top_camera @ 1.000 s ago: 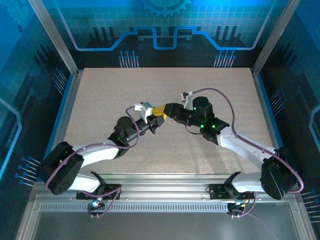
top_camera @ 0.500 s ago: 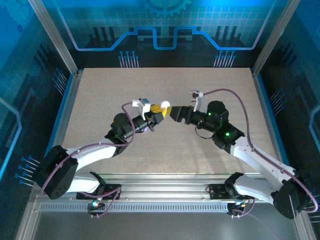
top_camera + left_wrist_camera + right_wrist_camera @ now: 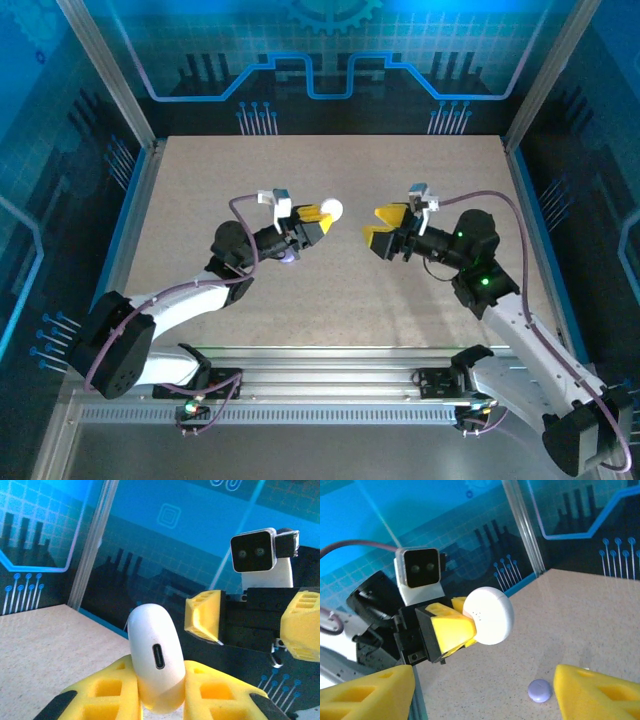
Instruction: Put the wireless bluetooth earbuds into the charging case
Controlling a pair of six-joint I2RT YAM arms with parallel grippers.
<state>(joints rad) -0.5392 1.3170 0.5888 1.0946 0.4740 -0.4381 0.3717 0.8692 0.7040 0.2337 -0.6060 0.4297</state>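
The charging case (image 3: 331,209) is a closed white pebble with a dark port on its edge (image 3: 159,656). My left gripper (image 3: 320,217) is shut on it and holds it above the table, its yellow pads (image 3: 115,692) pressing both sides. The case (image 3: 489,615) sticks out past the left gripper (image 3: 451,626) toward the right arm. My right gripper (image 3: 381,227) stands open a short way right of the case, touching nothing, and its wide-set fingers (image 3: 205,616) face the case. The earbuds are out of view.
A small lavender round piece (image 3: 540,690) lies on the speckled table (image 3: 330,300) below the case, under the left gripper. Glass walls and metal posts (image 3: 120,100) ring the table.
The right gripper opened, came off the case and drew back to the right. The left gripper kept hold of the case and shifted slightly left and up.
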